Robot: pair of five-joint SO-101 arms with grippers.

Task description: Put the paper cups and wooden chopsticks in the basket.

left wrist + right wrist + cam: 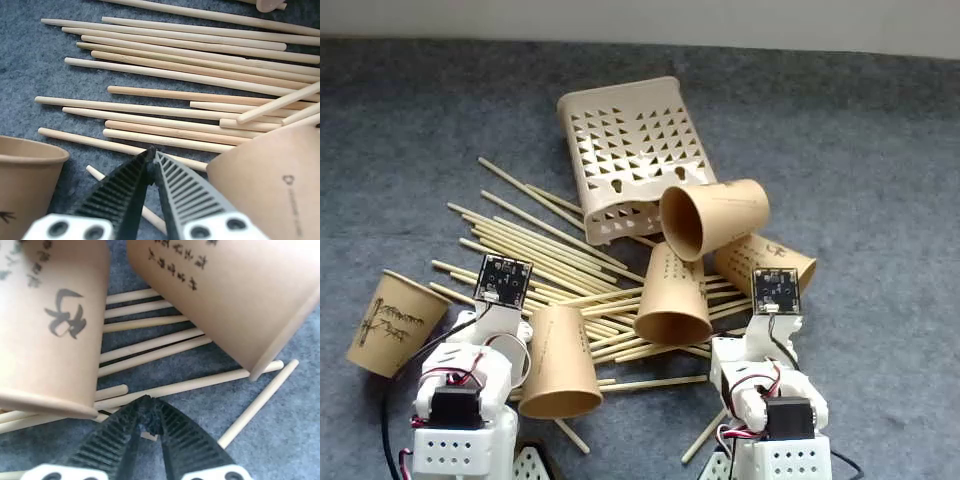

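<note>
Grey felt desk (880, 150), from above the basket (630, 150) tipped over at far middle, paper cups (560, 365) and chopsticks (535, 245) strewn nearer, wrist views catch my left fingers (125, 190) and right fingers (185, 440) pinched together, empty.

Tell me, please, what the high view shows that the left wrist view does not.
The high view adds the perforated basket lying on its side at the back, and three paper cups clustered by its near end. The left wrist view adds the left end effector, shut, its ribbed fingers tapering to a chopstick. Both share the scattered wooden chopsticks on the grey fabric, plus the bamboo-print cup and the second cup flanking the left arm.
</note>
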